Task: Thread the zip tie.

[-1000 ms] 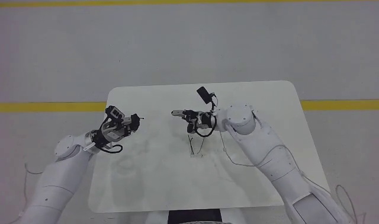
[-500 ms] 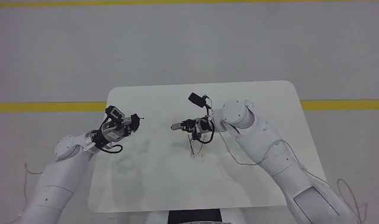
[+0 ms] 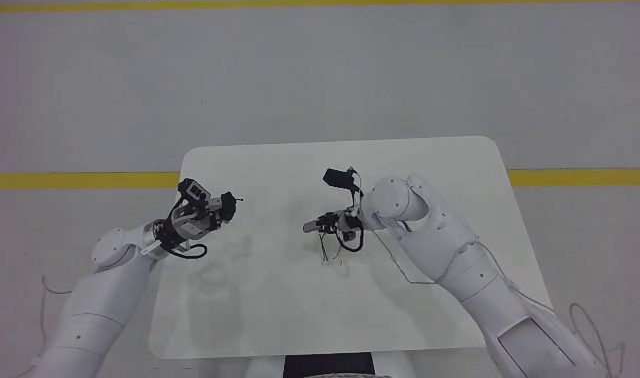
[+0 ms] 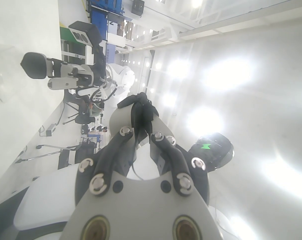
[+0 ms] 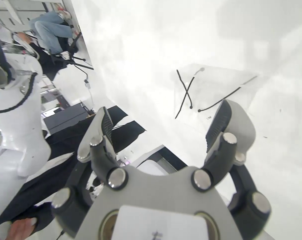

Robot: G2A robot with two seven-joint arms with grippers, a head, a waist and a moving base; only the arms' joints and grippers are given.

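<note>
While the left gripper [image 4: 139,111] hangs well apart, fingers together, the right gripper [image 5: 163,108] hovers, jaws spread, just above black zip ties [image 5: 184,93] lying lengthwise toward the robot.

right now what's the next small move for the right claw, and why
Probably lower the right claw onto the lone zip tie and close. Its jaws are open and empty above the table, with that tie apart from the crossed pair. The left claw pinches a black piece.
</note>
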